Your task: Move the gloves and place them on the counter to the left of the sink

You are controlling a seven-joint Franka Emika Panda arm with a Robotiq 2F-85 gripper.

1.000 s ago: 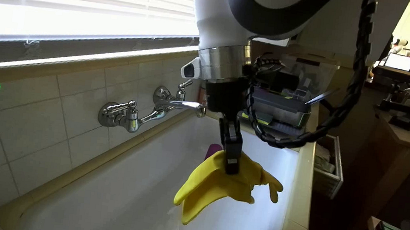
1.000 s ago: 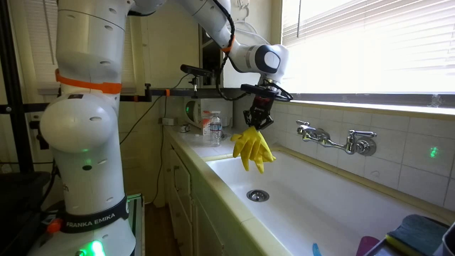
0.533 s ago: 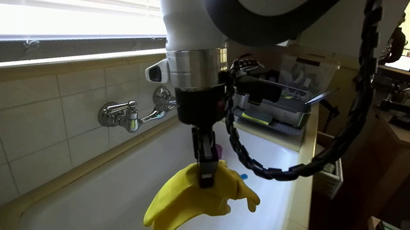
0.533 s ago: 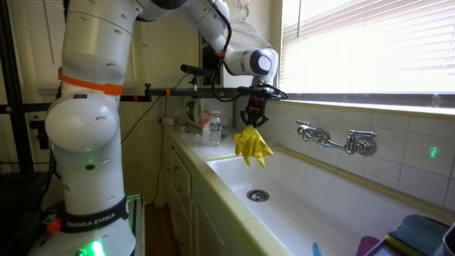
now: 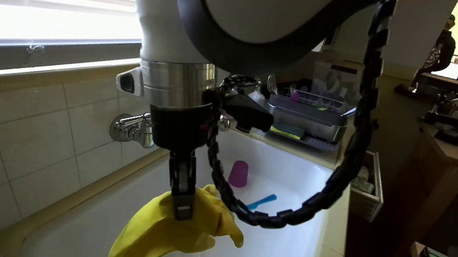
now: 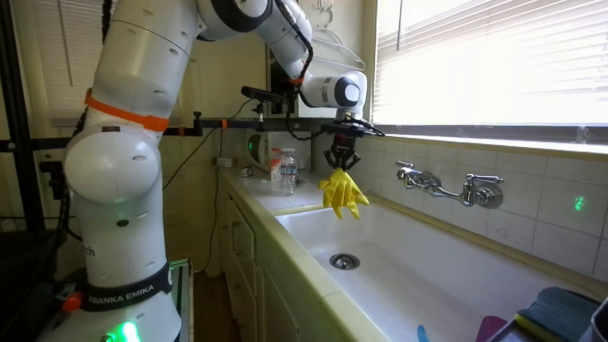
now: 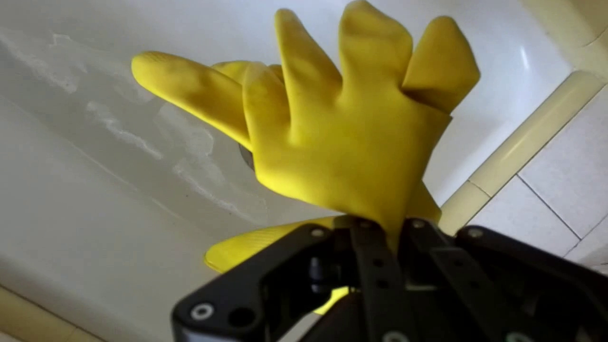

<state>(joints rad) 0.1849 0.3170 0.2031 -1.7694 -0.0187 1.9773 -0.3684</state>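
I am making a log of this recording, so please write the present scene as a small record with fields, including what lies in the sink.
Gripper: closed on the gloves
Gloves: yellow rubber, hanging limp in the air above the sink
In the sink: purple cup; long blue item, kind not clear
Tap: chrome, two handles, on the tiled wall
Counter: cream edge, pale tiles, at the sink's end nearer the drain
Task status: gloves held, not yet on the counter

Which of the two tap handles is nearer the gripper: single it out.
In an exterior view, it is the left-hand handle, toward the drain. The gripper hangs nearer that end; the right-hand handle lies toward the purple cup.
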